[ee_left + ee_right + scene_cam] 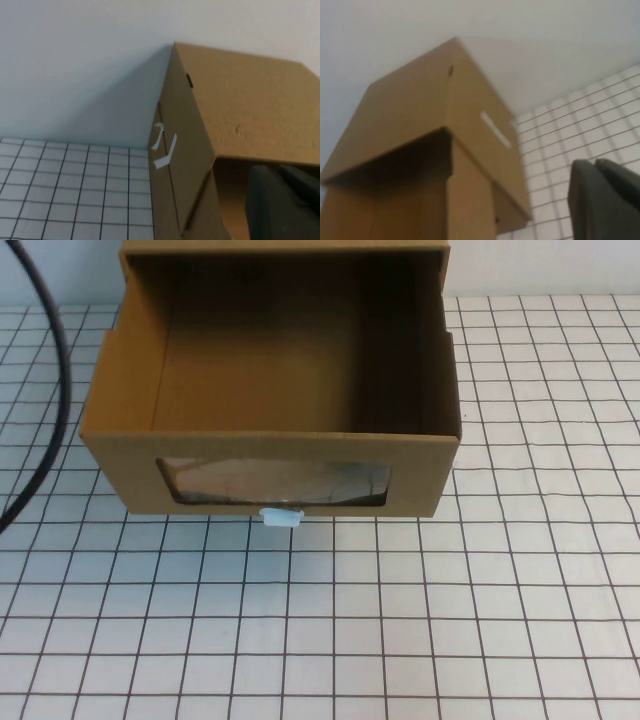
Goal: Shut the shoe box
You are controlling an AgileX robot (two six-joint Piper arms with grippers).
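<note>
The shoe box (270,452) is brown cardboard and stands at the back middle of the gridded table. Its drawer is pulled out toward me and open on top, empty inside. The front panel has a clear window (272,483) with a small white pull tab (281,516) below it. The outer sleeve (285,248) shows at the top edge. Neither gripper shows in the high view. My left gripper (277,172) is shut and empty, high above the table. My right gripper (595,167) is shut and empty, high beside the box's right side (420,115).
A black cable (55,390) curves down the table's left side. A pale wall stands behind the box. White gridded table surface (400,640) lies in front of and to the right of the box.
</note>
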